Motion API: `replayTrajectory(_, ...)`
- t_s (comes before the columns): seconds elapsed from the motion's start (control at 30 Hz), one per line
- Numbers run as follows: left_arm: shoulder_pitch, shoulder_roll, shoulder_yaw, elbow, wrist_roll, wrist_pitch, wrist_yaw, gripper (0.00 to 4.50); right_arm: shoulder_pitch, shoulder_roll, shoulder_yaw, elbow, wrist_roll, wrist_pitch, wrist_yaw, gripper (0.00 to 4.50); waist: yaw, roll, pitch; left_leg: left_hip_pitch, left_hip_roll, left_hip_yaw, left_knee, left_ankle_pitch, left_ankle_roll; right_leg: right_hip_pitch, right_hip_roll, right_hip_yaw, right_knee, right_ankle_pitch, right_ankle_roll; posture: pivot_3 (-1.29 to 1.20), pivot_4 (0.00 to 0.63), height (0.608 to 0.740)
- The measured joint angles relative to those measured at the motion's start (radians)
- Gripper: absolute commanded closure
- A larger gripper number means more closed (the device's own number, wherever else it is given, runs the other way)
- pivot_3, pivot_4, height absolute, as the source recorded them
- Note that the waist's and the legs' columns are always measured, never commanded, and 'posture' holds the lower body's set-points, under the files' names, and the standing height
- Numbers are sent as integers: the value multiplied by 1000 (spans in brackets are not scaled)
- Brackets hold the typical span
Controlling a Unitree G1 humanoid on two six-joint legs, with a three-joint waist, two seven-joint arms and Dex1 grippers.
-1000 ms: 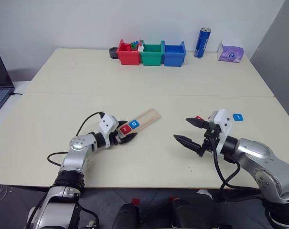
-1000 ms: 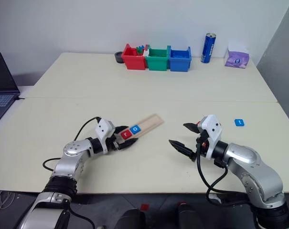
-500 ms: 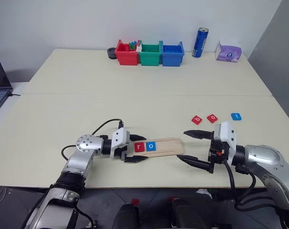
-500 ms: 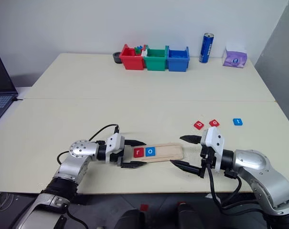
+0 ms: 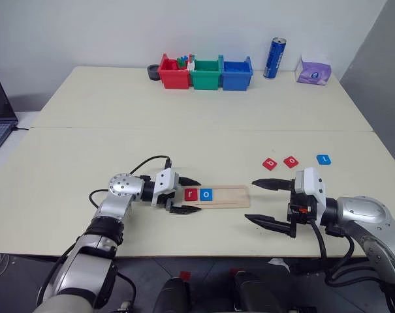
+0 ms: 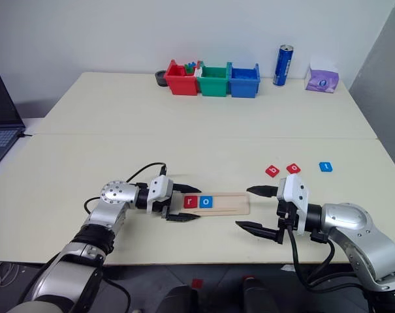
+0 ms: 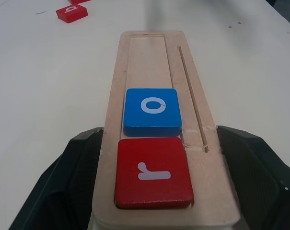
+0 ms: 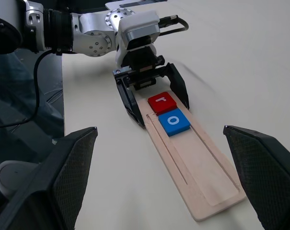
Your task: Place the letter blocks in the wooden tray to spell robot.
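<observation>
Left wrist view: left gripper [image 7: 154, 191] straddles, perhaps clamps, the stiff, light wooden tray [image 7: 156, 57] end; right gripper [image 5: 273, 205] open, empty

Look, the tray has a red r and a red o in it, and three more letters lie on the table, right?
Not quite: the o block is blue, as the left wrist view shows. The r block is red, both sit in the wooden tray, and three more letter blocks lie on the table.
</observation>
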Motion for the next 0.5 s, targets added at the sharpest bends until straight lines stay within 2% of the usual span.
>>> replayTrajectory(0.27,-65,-28,2,129,19,-73,3,1104,0,0,0,1,0,0,-6,0,0,0,0,0,0,0,0,0,0,0,0,0,0,0,-1,0,150,740)
replayTrajectory(0.5,-67,-32,8,144,20,-90,-9,1104,0,0,0,1,1,0,-11,0,0,0,0,0,0,0,0,0,0,0,0,0,0,1,-1,0,150,740)
